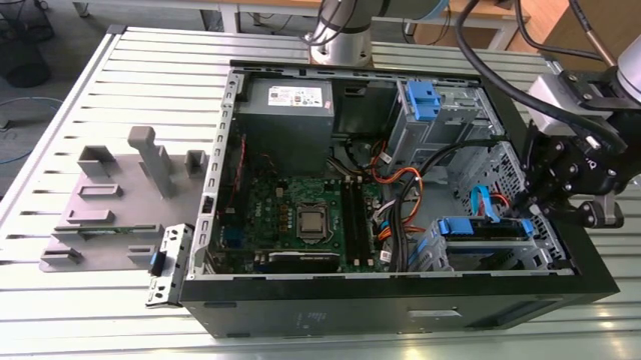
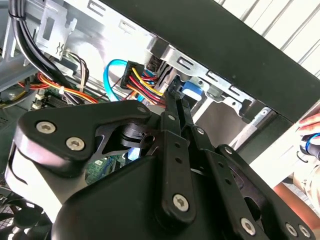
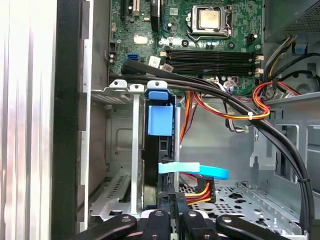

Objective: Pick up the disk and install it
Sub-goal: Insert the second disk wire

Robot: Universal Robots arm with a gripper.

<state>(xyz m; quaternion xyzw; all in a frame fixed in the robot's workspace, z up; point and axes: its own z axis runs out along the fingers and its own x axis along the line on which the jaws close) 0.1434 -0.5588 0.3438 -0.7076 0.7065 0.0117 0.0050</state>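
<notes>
The gripper [image 1: 523,211] hangs inside the open computer case [image 1: 401,319], fingers [image 3: 165,220] nearly closed at the end of the disk [image 3: 161,150], which stands on edge in the metal drive cage [image 3: 122,150].

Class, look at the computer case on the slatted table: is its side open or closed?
Open. In the exterior view the computer case lies on its side with no cover panel, so the motherboard, cables and drive cage are exposed from above.

Disk [image 3: 159,125] with blue carrier, standing on edge, seated in drive cage [image 3: 120,150]
</notes>
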